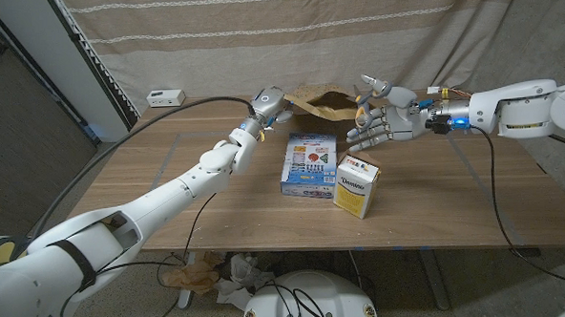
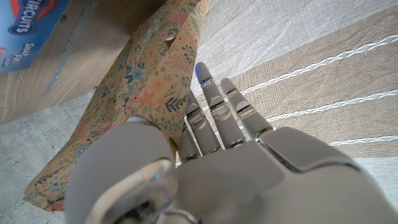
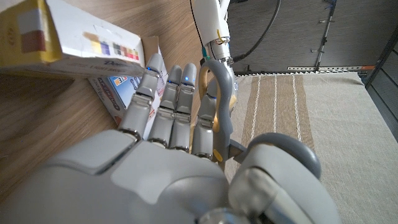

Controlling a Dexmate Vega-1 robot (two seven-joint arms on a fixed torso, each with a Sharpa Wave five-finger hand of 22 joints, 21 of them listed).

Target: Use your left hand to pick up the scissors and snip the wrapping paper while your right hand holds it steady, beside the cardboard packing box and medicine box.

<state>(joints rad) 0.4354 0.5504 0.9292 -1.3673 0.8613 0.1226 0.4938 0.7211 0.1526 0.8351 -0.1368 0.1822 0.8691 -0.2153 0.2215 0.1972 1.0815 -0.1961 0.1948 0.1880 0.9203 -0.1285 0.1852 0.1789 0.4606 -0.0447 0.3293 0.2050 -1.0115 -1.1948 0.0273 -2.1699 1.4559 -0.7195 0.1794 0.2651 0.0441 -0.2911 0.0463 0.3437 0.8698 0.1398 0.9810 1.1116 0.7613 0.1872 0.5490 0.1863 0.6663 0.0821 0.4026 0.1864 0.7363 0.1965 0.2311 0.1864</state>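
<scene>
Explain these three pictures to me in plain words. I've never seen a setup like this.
This is a two-armed robot with human-like hands, standing at a wooden table. The wide picture looks down from its head. The other two come from cameras on its wrists, looking along the palm of each hand.

The left hand holds floral wrapping paper up over the table's far edge. The right hand seems to hold grey-handled scissors between thumb and fingers.

On the table stand a blue and white box and a white and yellow box, side by side. A small white device lies at the far left.

tan floral wrapping paper (image 2: 149,87), blue-white medicine box (image 1: 309,164), yellow-cream box (image 1: 356,186)
</scene>
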